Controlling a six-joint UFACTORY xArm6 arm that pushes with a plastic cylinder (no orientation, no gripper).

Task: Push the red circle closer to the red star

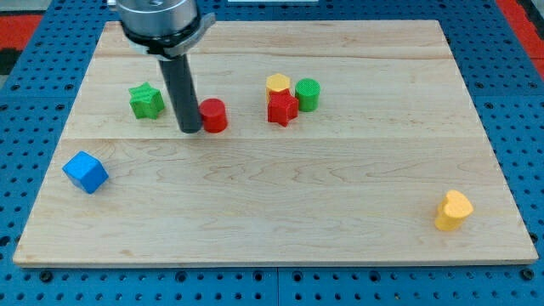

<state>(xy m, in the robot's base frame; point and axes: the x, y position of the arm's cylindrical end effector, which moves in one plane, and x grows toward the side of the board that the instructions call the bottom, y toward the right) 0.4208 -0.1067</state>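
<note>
The red circle stands on the wooden board, left of the board's middle. The red star lies to its right, a short gap away, with a yellow block just above it and a green cylinder at its upper right. My tip sits against the red circle's left side. The rod rises from it to the arm's body at the view's top left.
A green star lies left of my tip. A blue cube sits near the board's left edge. A yellow block sits at the lower right. The board's edge runs along the view's bottom.
</note>
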